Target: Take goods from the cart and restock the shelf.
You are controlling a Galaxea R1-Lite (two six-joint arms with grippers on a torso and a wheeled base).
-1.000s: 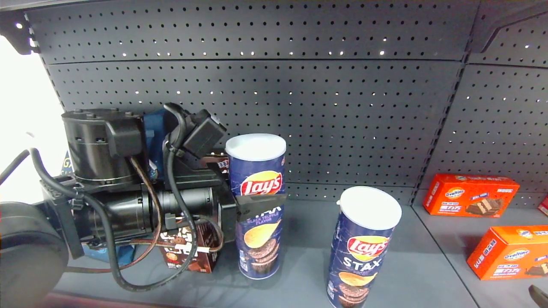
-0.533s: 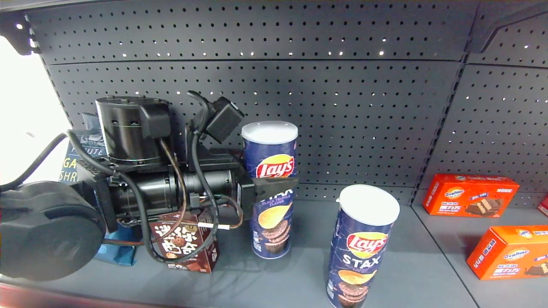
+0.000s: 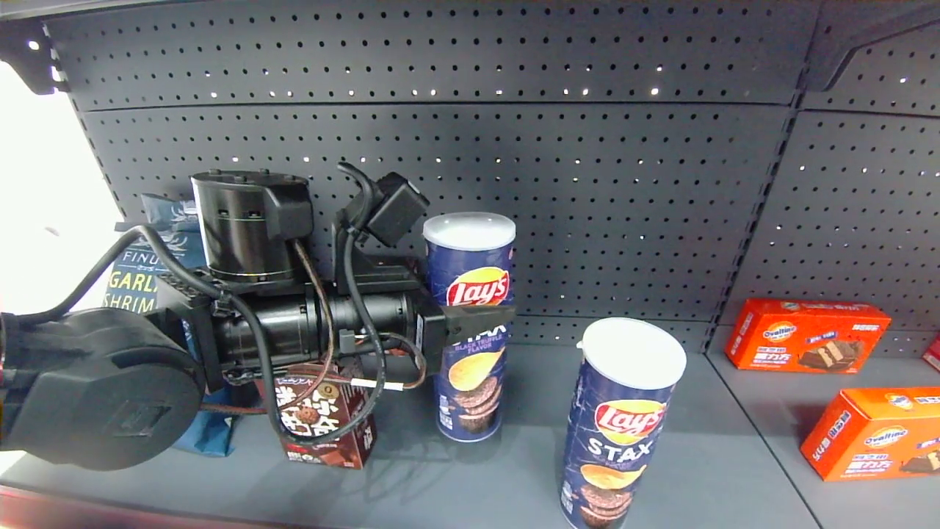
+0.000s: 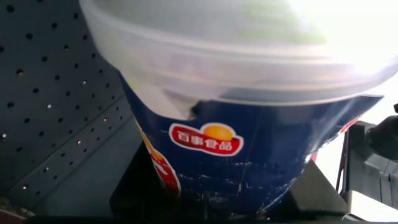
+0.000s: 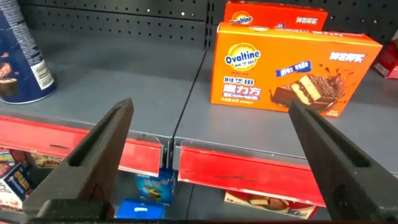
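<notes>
A dark blue chip can (image 3: 470, 279) with a white lid stands upright near the back of the grey shelf (image 3: 690, 470). My left gripper (image 3: 481, 317) is shut on its middle, coming in from the left. In the left wrist view the same can (image 4: 249, 149) looms close, with its lid (image 4: 236, 43) nearest the camera. A second identical can (image 3: 624, 419) stands apart, farther front and right. My right gripper (image 5: 211, 162) is open with nothing between its fingers, in front of the shelf's red front strip (image 5: 249, 171).
A brown snack box (image 3: 323, 422) and a blue bag (image 3: 143, 275) sit under and behind my left arm. Two orange boxes (image 3: 808, 334) (image 3: 874, 433) lie on the right section; one orange box (image 5: 292, 68) faces my right gripper. The shelf has a pegboard back wall (image 3: 587, 191).
My left arm has carried the chip can to the right and deeper into the shelf, toward the back wall. The second can and the orange boxes have stayed put.
</notes>
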